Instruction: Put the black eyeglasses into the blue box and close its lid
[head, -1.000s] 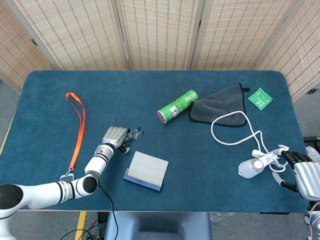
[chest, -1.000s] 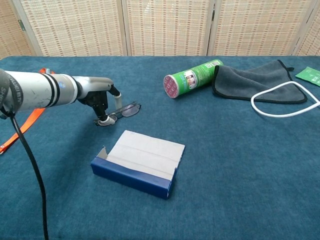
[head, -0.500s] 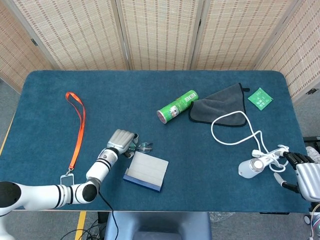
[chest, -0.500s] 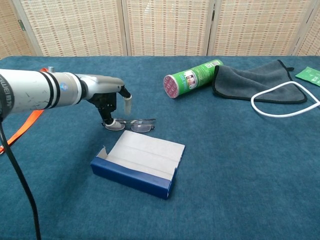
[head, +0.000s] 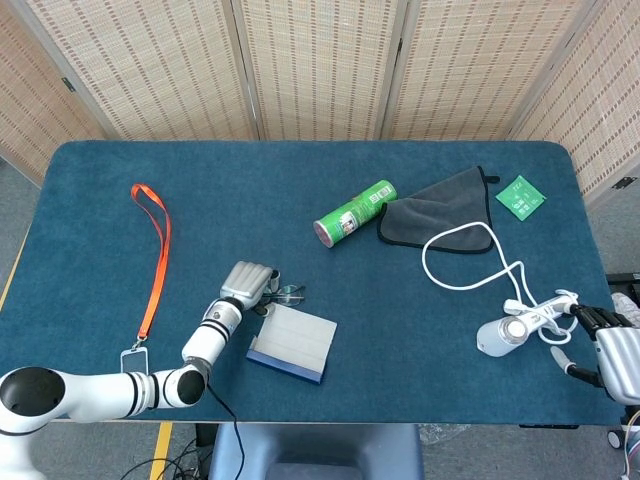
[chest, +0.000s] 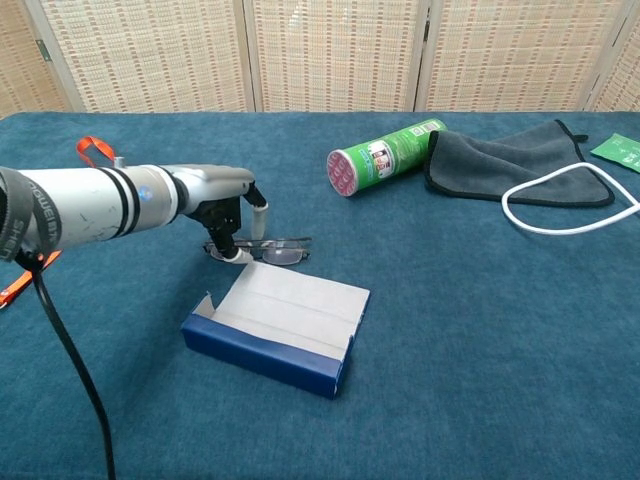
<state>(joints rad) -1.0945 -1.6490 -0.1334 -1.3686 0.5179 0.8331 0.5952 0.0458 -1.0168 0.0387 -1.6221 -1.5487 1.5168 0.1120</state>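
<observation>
The broad desk (head: 120, 170) covered in dark teal felt carries everything, and little of the task looks done: the shallow blue cardboard box (chest: 285, 330) with its pale lining lies open just in front of and to the right of the left hand (chest: 228, 205), nothing inside it, lid not yet closed. That left hand, at the end of the white arm, reaches down with its fingers curled at the left end of the black-framed eyeglasses (chest: 272, 250); whether it actually pinches the frame cannot be told. The eyeglasses lie on the felt just beyond the box's far edge, directly beside that hand, so lifting them over the rim, setting them inside and folding the lid shut all remain. The right hand (head: 610, 345) rests far off at the desk's right edge, fingers loosely spread, holding nothing, next to a small white device (head: 508, 333).
</observation>
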